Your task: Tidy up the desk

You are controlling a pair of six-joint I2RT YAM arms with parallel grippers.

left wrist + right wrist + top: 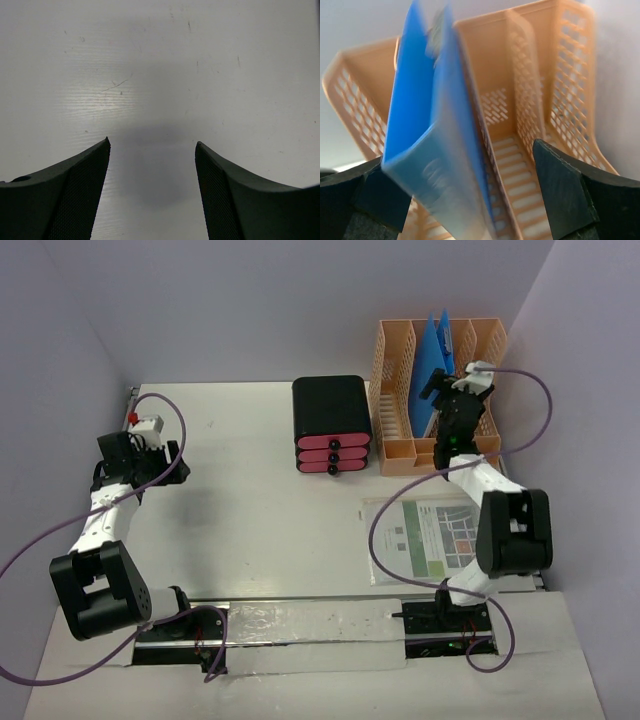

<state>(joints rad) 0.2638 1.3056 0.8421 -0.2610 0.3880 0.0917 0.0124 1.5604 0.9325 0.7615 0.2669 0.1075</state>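
The white desk (250, 520) fills the top view. At its back right stands an orange slotted file rack (388, 380) with a blue folder (437, 345) upright in a middle slot. My right gripper (447, 390) hovers over the rack's near end. In the right wrist view its jaws (459, 152) stand wide open, the blurred blue folder (415, 110) lying between them close to the left finger, inside the rack (530, 60). My left gripper (118, 462) hangs at the far left, open (152, 145) over bare desk (160, 75), holding nothing.
A black box with pink drawers (331, 425) sits just left of the rack. A printed sheet in a clear sleeve (430, 535) lies on the desk in front of the rack, beside the right arm. A metal rail (310, 625) runs along the near edge.
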